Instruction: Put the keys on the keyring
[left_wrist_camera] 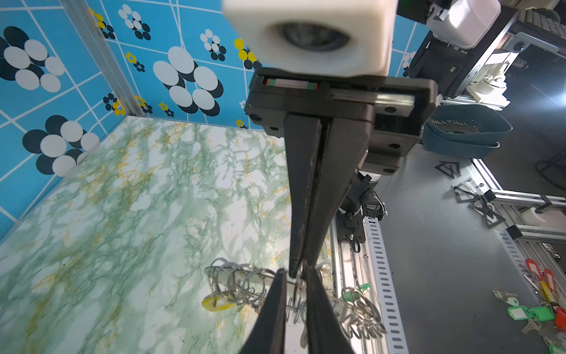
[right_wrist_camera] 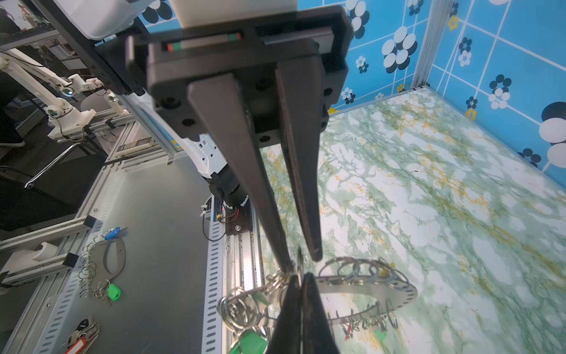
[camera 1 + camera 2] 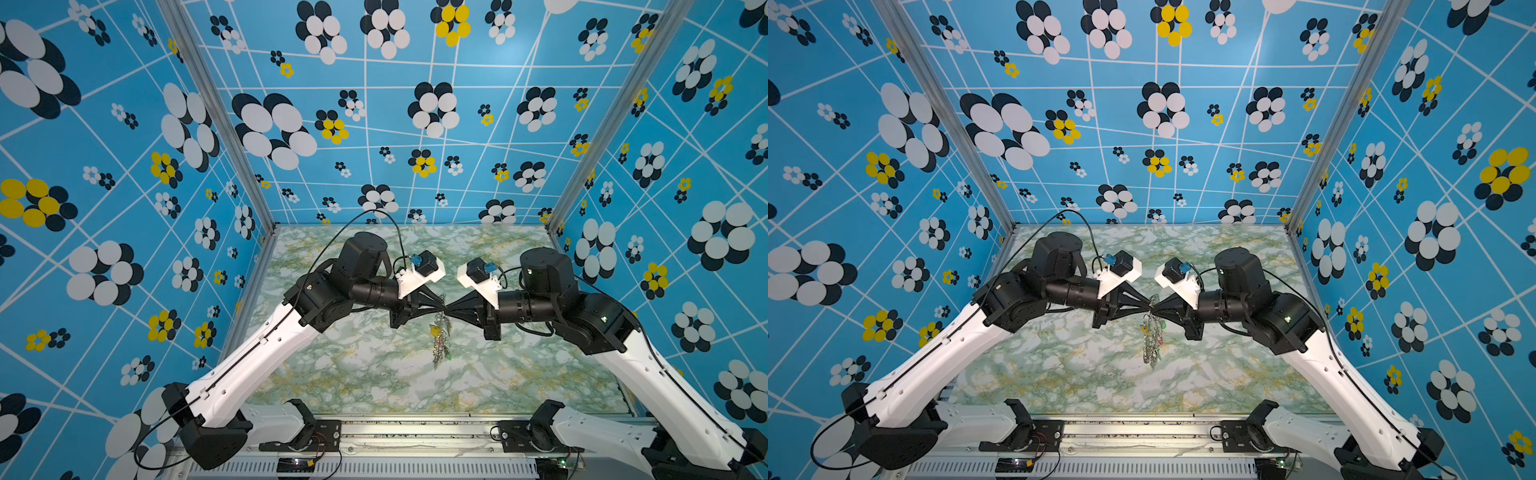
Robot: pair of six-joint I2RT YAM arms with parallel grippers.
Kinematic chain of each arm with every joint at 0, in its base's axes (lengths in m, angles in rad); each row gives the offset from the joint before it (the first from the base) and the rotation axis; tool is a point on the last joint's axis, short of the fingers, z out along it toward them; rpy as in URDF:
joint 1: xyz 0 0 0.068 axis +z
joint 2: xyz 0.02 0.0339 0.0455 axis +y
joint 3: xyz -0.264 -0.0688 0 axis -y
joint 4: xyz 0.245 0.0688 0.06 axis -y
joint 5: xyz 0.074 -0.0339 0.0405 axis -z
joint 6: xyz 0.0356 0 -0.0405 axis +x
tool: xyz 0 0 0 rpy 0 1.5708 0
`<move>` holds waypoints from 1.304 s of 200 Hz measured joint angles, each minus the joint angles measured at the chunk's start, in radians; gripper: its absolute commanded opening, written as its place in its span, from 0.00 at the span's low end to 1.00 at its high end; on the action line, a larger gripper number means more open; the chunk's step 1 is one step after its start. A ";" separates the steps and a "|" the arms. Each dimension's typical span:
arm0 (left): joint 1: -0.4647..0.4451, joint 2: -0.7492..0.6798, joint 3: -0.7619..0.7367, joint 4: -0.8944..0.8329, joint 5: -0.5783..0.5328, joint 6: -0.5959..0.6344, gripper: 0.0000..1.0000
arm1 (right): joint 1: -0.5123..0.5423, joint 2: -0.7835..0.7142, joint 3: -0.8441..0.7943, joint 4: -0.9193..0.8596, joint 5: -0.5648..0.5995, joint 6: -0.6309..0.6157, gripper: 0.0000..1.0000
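Note:
In both top views my two grippers meet tip to tip above the middle of the table. The keyring [image 3: 439, 345], a flat grey disc fringed with wire loops, hangs on edge below them. My right gripper [image 2: 300, 275] is shut on the keyring's [image 2: 370, 283] top rim. My left gripper [image 1: 295, 271] stands a narrow gap apart astride a thin wire loop right at the right fingertips; I see no pad touching it. Keys hang from the loops, one with a yellow tag [image 1: 214, 303], others with green tags [image 2: 249, 341].
The green marbled table [image 3: 365, 374] lies under the hanging ring, with blue patterned walls [image 3: 124, 208] on three sides. Off the table, on a grey bench, lie spare tagged keys [image 1: 539, 312], another keyring [image 2: 113, 254] and a blue bin [image 1: 465, 131].

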 measured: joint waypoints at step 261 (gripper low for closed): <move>-0.003 -0.068 -0.083 0.132 -0.027 -0.014 0.00 | 0.000 -0.068 -0.010 0.042 0.034 0.012 0.35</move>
